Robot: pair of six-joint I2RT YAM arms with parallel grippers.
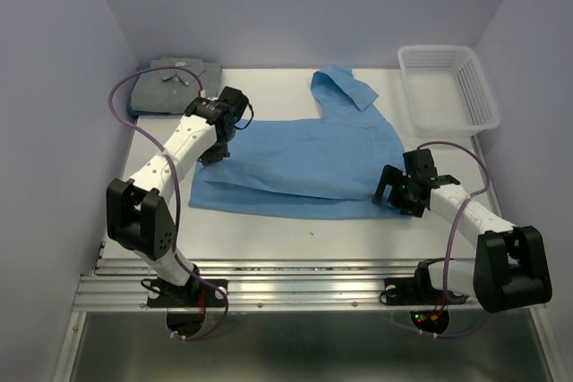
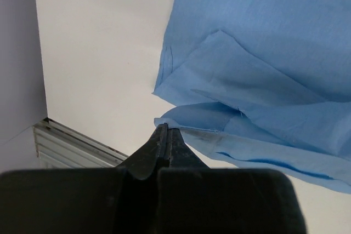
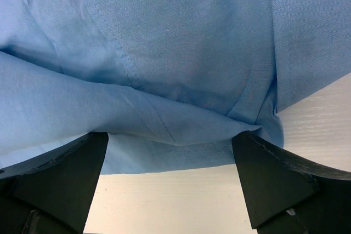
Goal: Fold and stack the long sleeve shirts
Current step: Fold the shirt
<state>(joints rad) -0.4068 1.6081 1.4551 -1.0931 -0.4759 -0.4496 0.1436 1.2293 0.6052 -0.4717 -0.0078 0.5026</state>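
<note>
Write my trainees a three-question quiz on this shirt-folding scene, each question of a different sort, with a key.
1. True or false: the grey-green shirt lies folded at the far left corner of the table, outside the white basket.
2. Pick one. The right gripper is: A shut on the basket; B open at the near right edge of the blue shirt; C out of view.
3. Fill in: the left gripper, at the blue shirt's left edge, is ____ (open or shut).

Key: 1 true; 2 B; 3 shut.
</note>
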